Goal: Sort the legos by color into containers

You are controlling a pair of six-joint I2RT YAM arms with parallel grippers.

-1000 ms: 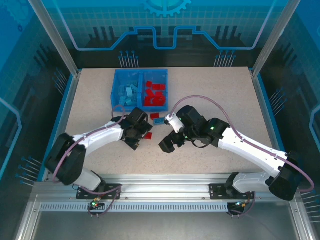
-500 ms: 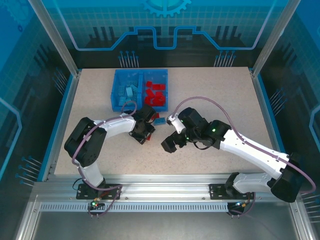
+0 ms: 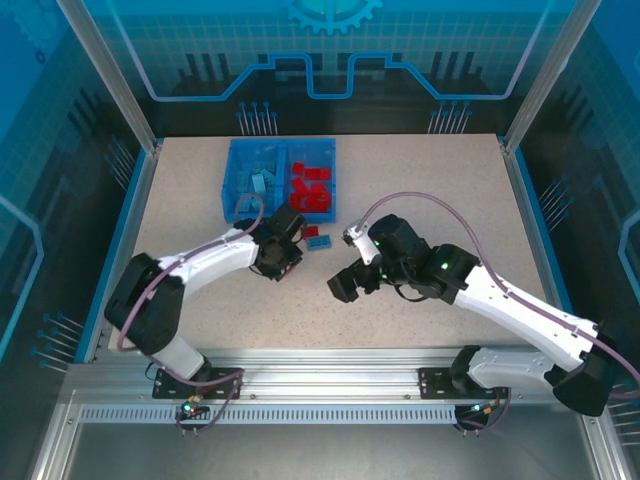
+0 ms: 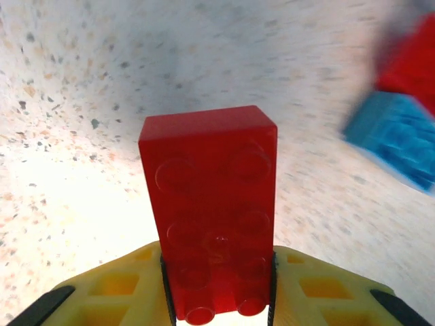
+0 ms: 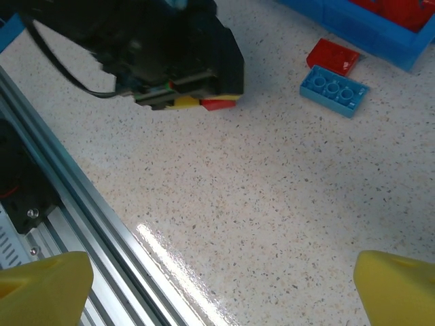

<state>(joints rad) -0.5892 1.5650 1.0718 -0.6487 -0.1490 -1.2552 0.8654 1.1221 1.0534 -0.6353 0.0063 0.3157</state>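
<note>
The left arm reaches forward and inward, held low. Its gripper [image 3: 282, 262] is clamped on a red brick [image 4: 211, 197] between yellow fingertips [image 4: 115, 293]. The right arm bends in from the right side — its gripper [image 3: 343, 285] points down-left, jaws spread wide with nothing between them.

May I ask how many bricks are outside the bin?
3: a loose red brick and a blue brick beside the bin, a gripped red brick in the left end effector. More may be hidden.

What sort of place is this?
Probably a lab robot test cell: a speckled table inside an aluminium frame with clear panels, two arms bolted at its near edge, and a blue bin.
</note>
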